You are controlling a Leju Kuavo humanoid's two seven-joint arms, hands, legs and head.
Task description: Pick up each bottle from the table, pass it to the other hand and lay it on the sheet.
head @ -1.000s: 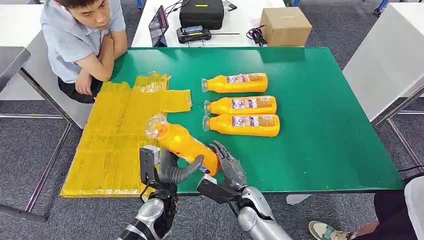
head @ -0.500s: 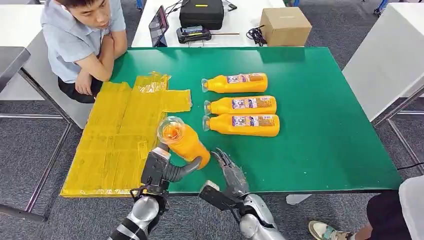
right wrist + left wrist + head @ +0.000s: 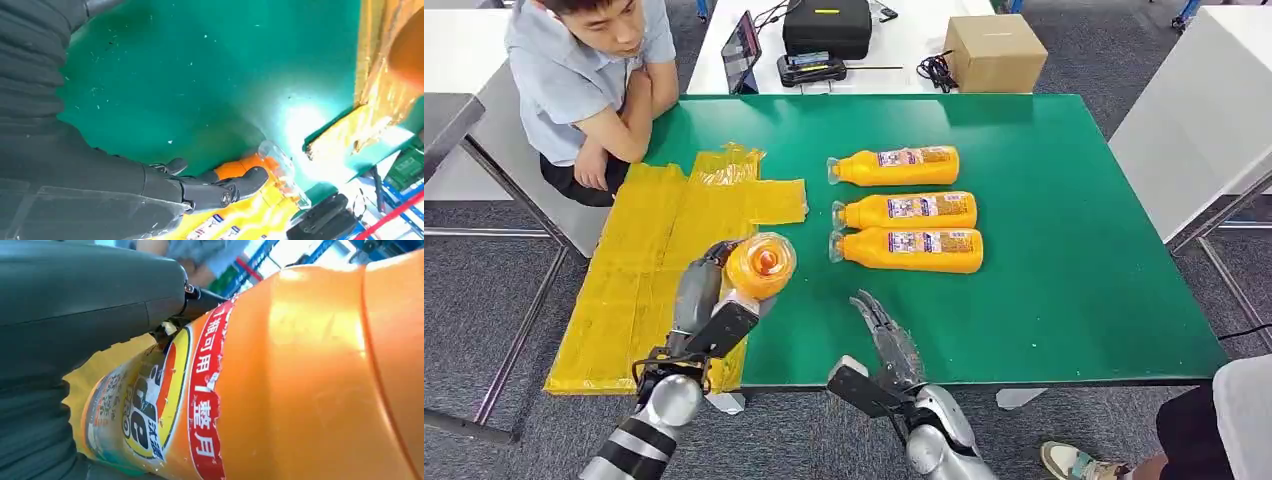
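left hand holds a bottle above the yellow sheet

the left hand (image 3: 707,300) grips an orange bottle (image 3: 759,266) with its fingers wrapped round the body, holding it above the near right part of the yellow sheet (image 3: 639,290), the clear cap pointing up toward the head camera. in the left wrist view the bottle's printed label (image 3: 165,405) sits close against the grey thumb (image 3: 90,305). the right hand (image 3: 886,345) holds nothing; its fingers are spread and stretched forward over the green table (image 3: 1064,250) near the front edge, well apart from the held bottle. three more orange bottles lie on their sides in a row on the table, caps toward the sheet: the far one (image 3: 894,166), the middle one (image 3: 905,211) and the near one (image 3: 907,250), the last two just beside each other. a person (image 3: 589,80) sits at the far left corner, forearms resting by the table edge. behind the table stand a cardboard box (image 3: 994,52) and a black case (image 3: 827,27).
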